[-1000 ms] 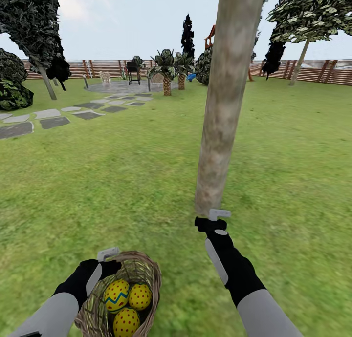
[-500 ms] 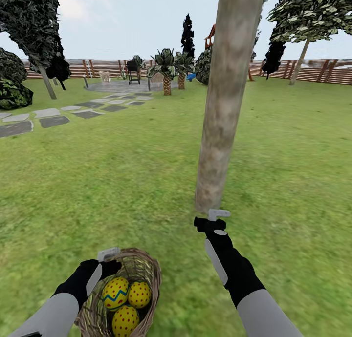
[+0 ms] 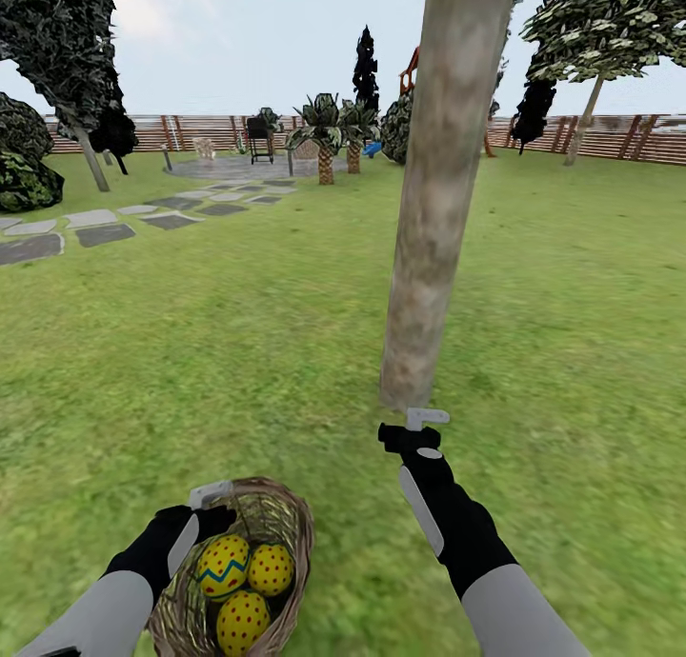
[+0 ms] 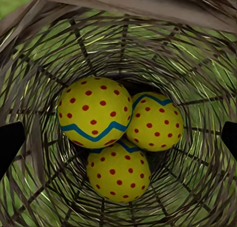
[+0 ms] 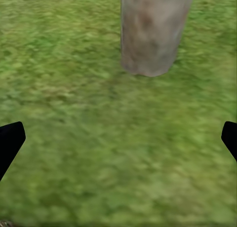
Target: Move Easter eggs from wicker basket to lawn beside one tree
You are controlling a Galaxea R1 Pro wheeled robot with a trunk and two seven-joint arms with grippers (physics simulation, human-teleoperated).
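Note:
The wicker basket stands upright on the lawn at the lower left, its mouth facing up. Inside are the three Easter eggs, yellow with red dots: one with a blue zigzag band, one beside it and one below. My left gripper sits at the basket's rim, open, with its dark fingertips wide apart around the eggs. My right gripper hovers open and empty just in front of the base of the tree trunk.
A grey stepping-stone path runs across the left toward a paved patch with a grill. Short palms and dark conifers stand before the wooden fence. Another tree stands far right.
I have backed slightly away from the basket, and the eggs lie as before inside it. Both arms stay where they were.

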